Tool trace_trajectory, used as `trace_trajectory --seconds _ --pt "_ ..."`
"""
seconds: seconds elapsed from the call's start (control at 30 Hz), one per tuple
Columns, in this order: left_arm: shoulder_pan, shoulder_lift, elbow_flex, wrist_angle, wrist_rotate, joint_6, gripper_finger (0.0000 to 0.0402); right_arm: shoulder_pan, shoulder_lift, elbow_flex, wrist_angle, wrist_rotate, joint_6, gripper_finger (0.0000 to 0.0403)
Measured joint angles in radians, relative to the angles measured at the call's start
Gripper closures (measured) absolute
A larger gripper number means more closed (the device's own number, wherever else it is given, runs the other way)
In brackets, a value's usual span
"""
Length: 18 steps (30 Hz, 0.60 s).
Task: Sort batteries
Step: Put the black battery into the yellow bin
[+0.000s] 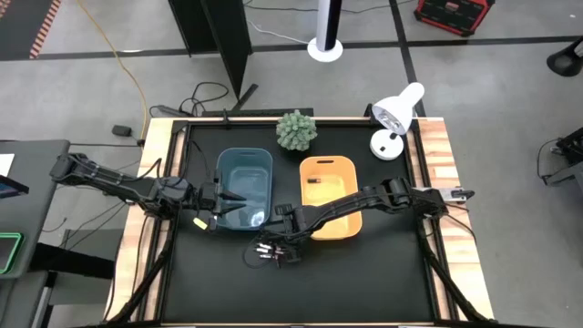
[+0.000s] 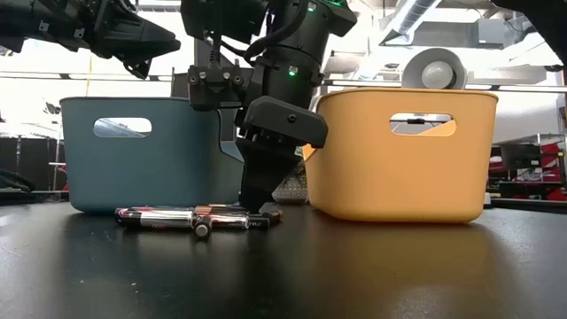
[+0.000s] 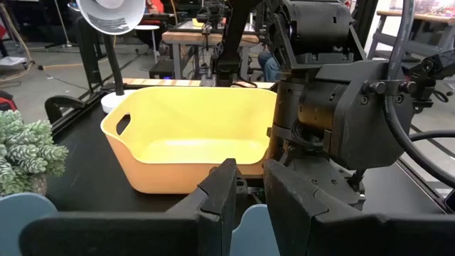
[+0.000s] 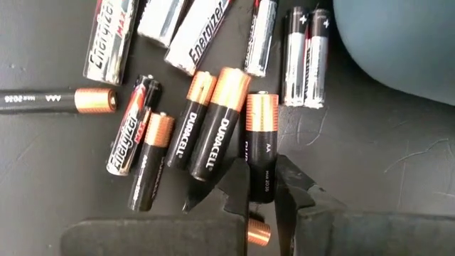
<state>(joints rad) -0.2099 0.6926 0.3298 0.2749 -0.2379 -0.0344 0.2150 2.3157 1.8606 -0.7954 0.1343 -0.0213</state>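
Right claw (image 4: 261,195) down at the battery pile (image 1: 273,251) on the mat, in front of the gap between blue bin (image 1: 246,162) and yellow bin (image 1: 328,166). Fingers nearly closed around one copper-topped black AA cell (image 4: 261,146), which lies between the pads with its copper end pointing away from the wrist; grip looks made or all but made, cell apparently not yet lifted off the mat. Just beside the claw on one side: two more copper-and-black cells (image 4: 217,121), then a smaller black-and-red one (image 4: 131,135) and a short copper-capped one. Farther ahead of the tips: silver cells (image 4: 202,28) in a loose row and two thin silver-black ones (image 4: 306,57) near the blue bin's corner. One dark item (image 1: 312,180) visible in the yellow bin; blue bin contents not clear from above. Left claw (image 1: 221,202) hanging over the blue bin's near edge, fingers a little apart, nothing seen between them. Judgement: sorting barely begun, roughly a dozen cells left on the mat, at most one or two binned. Next: lift the held cell and carry it to its bin.
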Motion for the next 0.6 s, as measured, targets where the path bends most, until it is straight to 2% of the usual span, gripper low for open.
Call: trace_trajectory --seconds 0.37,0.6 --pt "0.000 0.000 0.000 0.000 0.000 0.000 0.0331 0.003 -0.010 0.001 -0.014 0.000 -0.033 0.0362" --pt "0.000 0.000 0.000 -0.001 0.000 0.000 0.0331 0.007 -0.061 0.002 -0.017 0.000 -0.043 0.0362"
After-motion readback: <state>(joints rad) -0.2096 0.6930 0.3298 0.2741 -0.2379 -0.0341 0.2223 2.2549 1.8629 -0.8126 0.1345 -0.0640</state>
